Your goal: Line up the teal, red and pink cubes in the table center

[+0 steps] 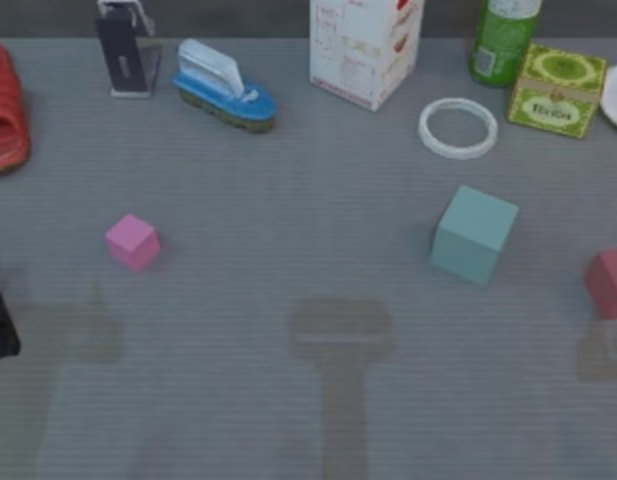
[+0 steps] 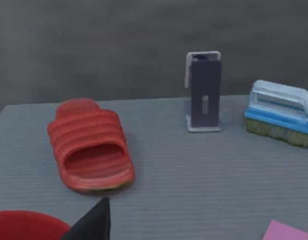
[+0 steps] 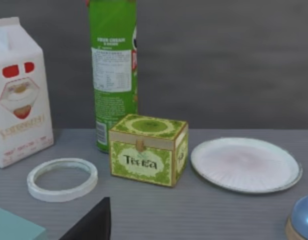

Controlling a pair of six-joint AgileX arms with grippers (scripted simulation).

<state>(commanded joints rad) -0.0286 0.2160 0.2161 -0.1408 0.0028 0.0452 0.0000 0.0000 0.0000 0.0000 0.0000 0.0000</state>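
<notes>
A dark gripper fingertip (image 2: pixel 94 222) is seen nearest; neither gripper's state can be told. Three cubes are counted: pink cube (image 1: pixel 133 241) left, teal cube (image 1: pixel 474 234) right of centre, red cube (image 1: pixel 610 282) at the table (image 1: pixel 288 200)'s right edge.

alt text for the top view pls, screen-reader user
Three cubes sit scattered on the grey table, not yet lined up: the small pink cube at left, the large teal cube right of center, the red cube at the right edge. Clutter lines the far edge, and neither gripper shows clearly.
</notes>
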